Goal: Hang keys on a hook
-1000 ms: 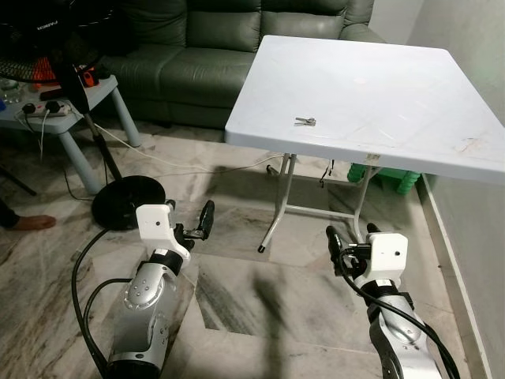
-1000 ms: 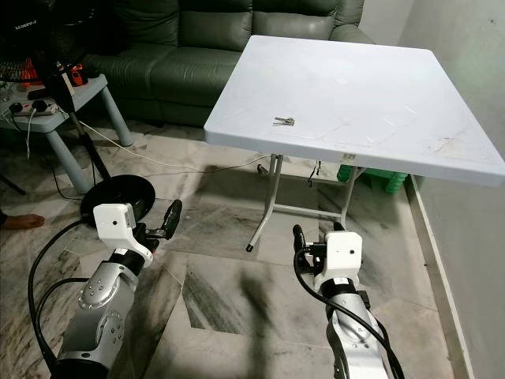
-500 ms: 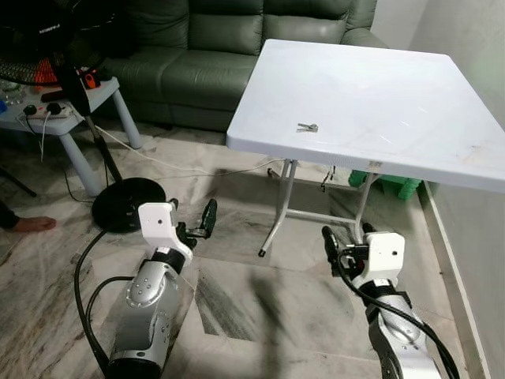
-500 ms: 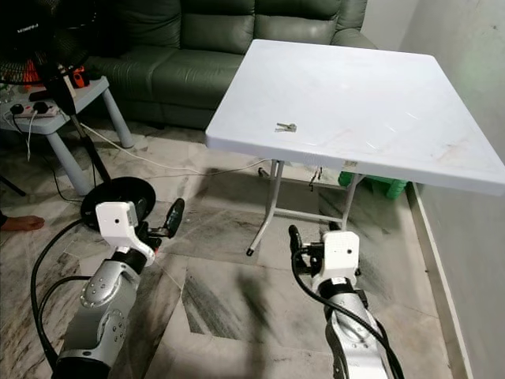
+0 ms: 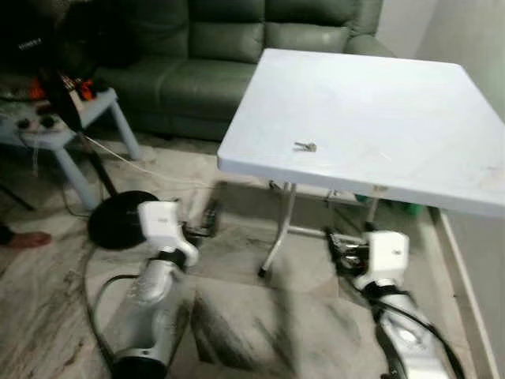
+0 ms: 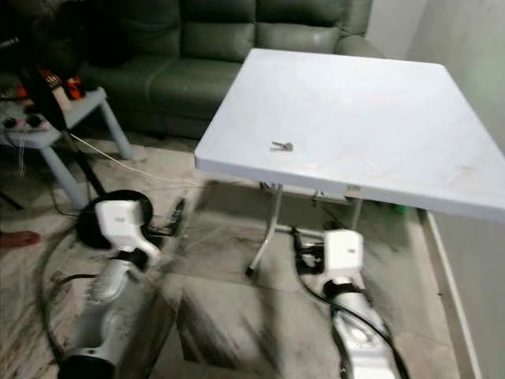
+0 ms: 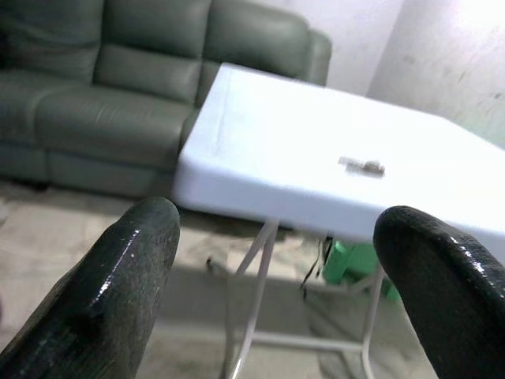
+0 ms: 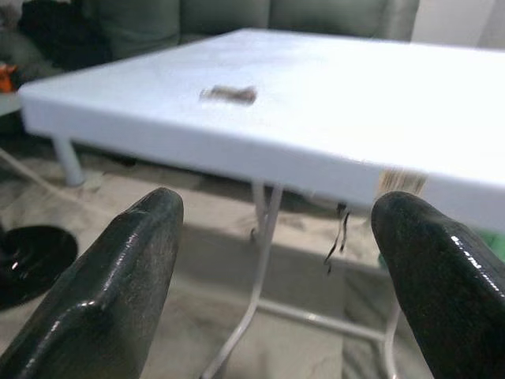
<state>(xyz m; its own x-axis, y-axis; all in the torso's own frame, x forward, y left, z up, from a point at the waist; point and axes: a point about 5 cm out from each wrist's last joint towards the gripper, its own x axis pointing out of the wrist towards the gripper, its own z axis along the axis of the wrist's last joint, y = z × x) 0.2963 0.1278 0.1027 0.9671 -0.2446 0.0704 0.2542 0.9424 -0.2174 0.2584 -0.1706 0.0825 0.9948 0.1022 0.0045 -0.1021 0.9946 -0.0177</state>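
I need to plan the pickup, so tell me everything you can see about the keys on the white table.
The keys are a small, dull grey metallic bunch lying flat on the white table, near its front left edge as the robot sees it. Blur hides how many there are and any ring. Nothing touches them but the tabletop. Both grippers are raised a little above tabletop height in front of the table, fingers spread apart, well short of the keys.

A home living room is showing here — a dark green leather sofa is sitting against the far wall, with a white folding tabletop standing in front of it on a marbled tile floor. A standing fan and a small pale side table carrying plugs and cables are resting beside the sofa — ordinary household clutter.
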